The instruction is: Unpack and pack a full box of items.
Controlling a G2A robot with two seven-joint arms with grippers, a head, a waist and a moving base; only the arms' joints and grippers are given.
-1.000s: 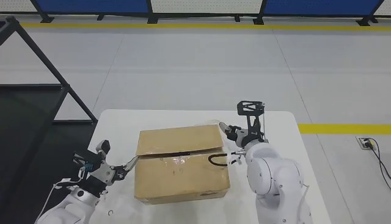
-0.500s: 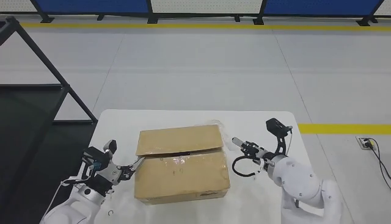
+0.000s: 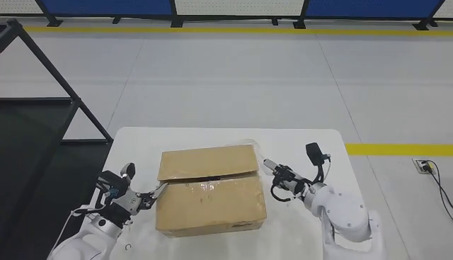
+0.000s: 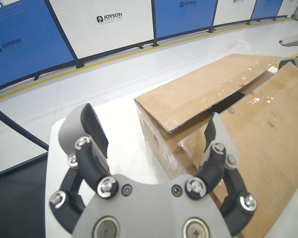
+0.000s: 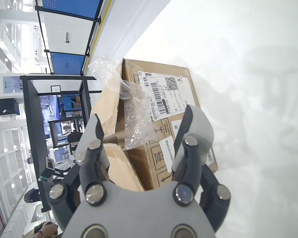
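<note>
Top view is showing the box (image 3: 211, 196) lying mid-table (image 3: 311, 143), its long axis running left to right. Left gripper (image 3: 152, 193) and right gripper (image 3: 274, 181) are flanking its short ends, fingers spread apart.

**One box, one desk, two pincers**

One cardboard box (image 3: 211, 196) stands on one white desk (image 3: 304, 143). The box has two top flaps: the far flap (image 4: 203, 85) and the near flap (image 4: 263, 134). One loose piece of clear plastic film (image 5: 129, 97) clings to the box's right end, at the seam between the flaps. That same end carries at least three white labels (image 5: 164, 92). There are two pincers, each with two fingers: the left pincer (image 4: 151, 115) at the box's left end and the right pincer (image 5: 144, 115) at its right end.
</note>
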